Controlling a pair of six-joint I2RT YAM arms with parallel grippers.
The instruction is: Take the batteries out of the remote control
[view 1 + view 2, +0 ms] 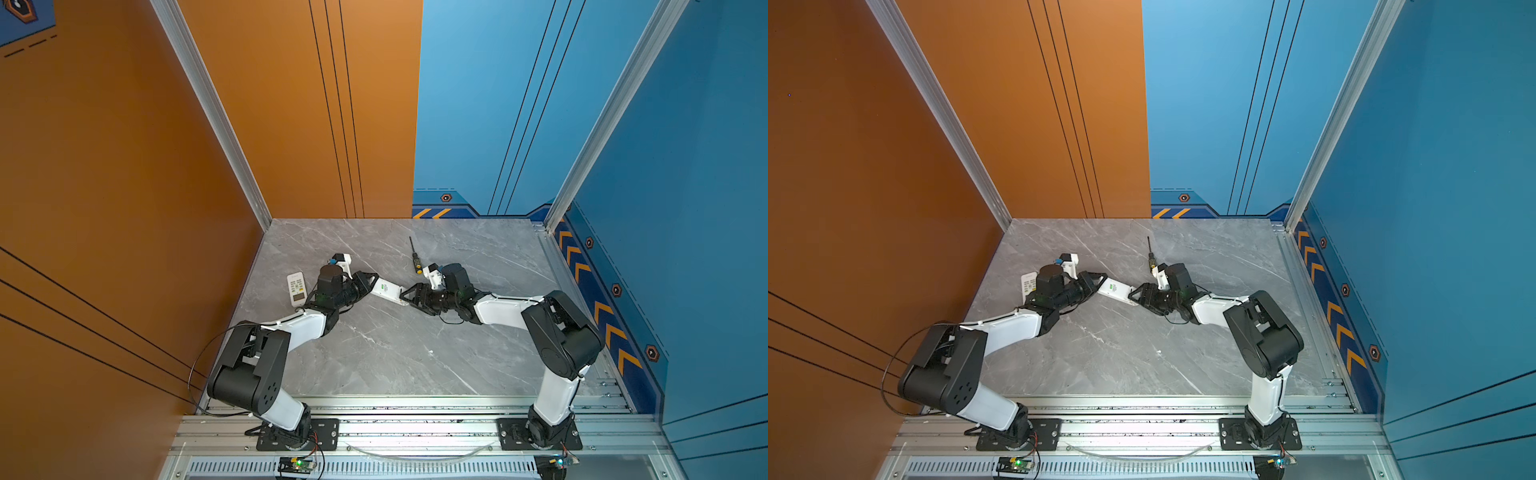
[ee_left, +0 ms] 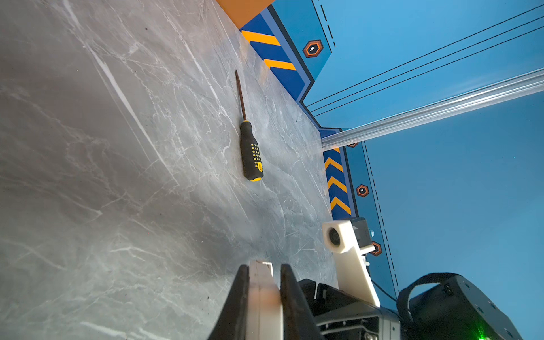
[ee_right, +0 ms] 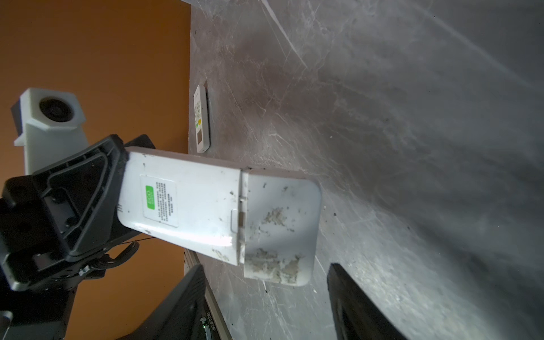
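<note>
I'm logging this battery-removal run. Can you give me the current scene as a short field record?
left claw: shut on one end of the held remote, sticker side showing
right claw: open, around the battery cover end, not gripping
battery cover: fitted on the remote
batteries: none visible
spare remote: face up on table
screwdriver: lying on table, ungripped

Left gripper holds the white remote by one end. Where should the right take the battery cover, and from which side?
Pinch the battery cover across its long edges near the rounded free end, coming in endwise, opposite the left gripper clamping the remote. The open right gripper faces that end; the seam suggests it probably slides off outward.
</note>
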